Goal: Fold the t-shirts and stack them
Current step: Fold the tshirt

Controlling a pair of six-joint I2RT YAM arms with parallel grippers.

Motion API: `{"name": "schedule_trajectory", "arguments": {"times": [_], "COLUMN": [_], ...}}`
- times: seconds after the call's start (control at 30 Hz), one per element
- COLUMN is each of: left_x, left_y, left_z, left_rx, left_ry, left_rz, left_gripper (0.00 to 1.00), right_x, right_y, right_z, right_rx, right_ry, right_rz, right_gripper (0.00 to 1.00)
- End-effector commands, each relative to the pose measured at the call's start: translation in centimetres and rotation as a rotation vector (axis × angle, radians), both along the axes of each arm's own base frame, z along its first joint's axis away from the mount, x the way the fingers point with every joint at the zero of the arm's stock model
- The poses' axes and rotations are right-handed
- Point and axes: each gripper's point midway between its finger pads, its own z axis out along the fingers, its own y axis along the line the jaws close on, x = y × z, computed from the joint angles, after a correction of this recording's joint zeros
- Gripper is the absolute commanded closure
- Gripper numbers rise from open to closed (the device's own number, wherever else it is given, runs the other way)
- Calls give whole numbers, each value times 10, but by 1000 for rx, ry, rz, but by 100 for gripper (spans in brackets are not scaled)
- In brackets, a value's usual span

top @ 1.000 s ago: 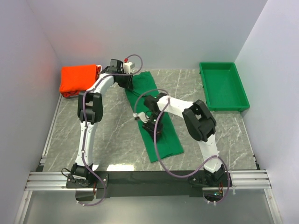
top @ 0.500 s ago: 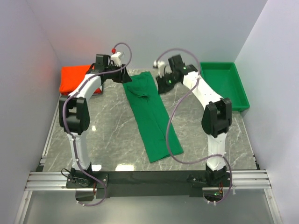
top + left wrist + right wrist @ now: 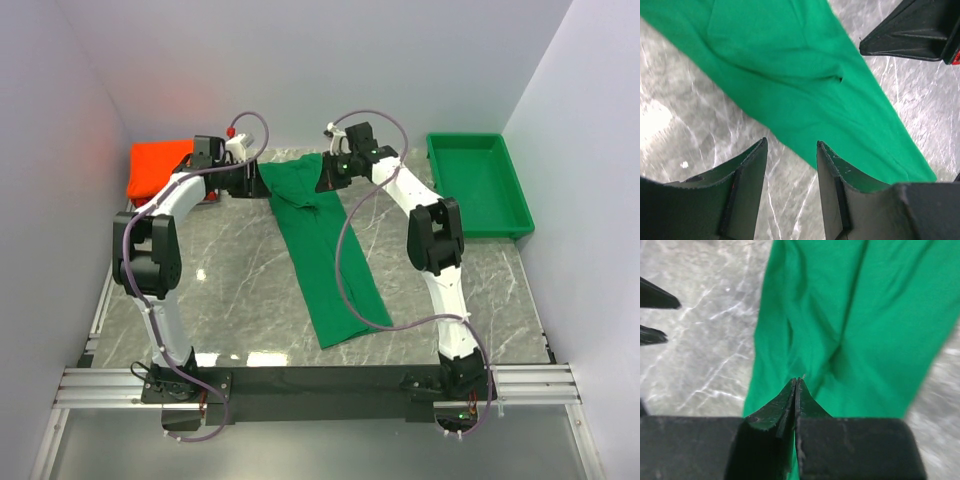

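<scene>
far left, the orange-red t-shirts (image 3: 158, 170) sit piled in the back corner of the table (image 3: 230, 290), against the left wall. their right edge is hidden behind the left arm, so how many lie there cannot be counted. the left gripper (image 3: 791, 145) hangs well above the far left corner of the green t-shirt (image 3: 330, 260), fingers spread, one over bare marble and the other over cloth, with the shirt's edge running between them. they do not touch the fabric. across the shirt's far end, the right gripper (image 3: 796, 382) points down at the far right corner with its fingers pressed together. whether a fold of cloth is nipped between them cannot be told. open marble lies on both sides of the shirt and toward the near edge. the green tray (image 3: 437, 180) stands at the far right, well apart from the cloth. the green shirt lies flat as a long narrow strip, running from the far middle of the table diagonally toward the near right. it is rumpled and wider at the far end between the two grippers, smooth along the rest.
</scene>
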Motion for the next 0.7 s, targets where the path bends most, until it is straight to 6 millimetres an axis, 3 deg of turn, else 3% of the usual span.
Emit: {"name": "schedule_trajectory", "arguments": {"times": [0.0, 0.23, 0.4, 0.53, 0.67], "left_x": [-8, -12, -13, -15, -20], "left_y": [4, 9, 10, 11, 8], "left_z": [31, 19, 13, 9, 4], "left_rx": [-9, 4, 11, 17, 3], "left_ry": [-51, -13, 9, 26, 58], "left_rz": [11, 15, 15, 12, 4], "left_gripper": [51, 51, 51, 52, 52], "right_x": [-2, -12, -21, -39, -38], "right_y": [23, 30, 30, 23, 12], "right_z": [19, 3, -31, -74, -93], "right_rx": [156, 210, 199, 163, 169], "right_ry": [34, 114, 206, 327, 367], "right_rz": [26, 39, 41, 11, -9], "right_gripper": [97, 98, 98, 99, 100]}}
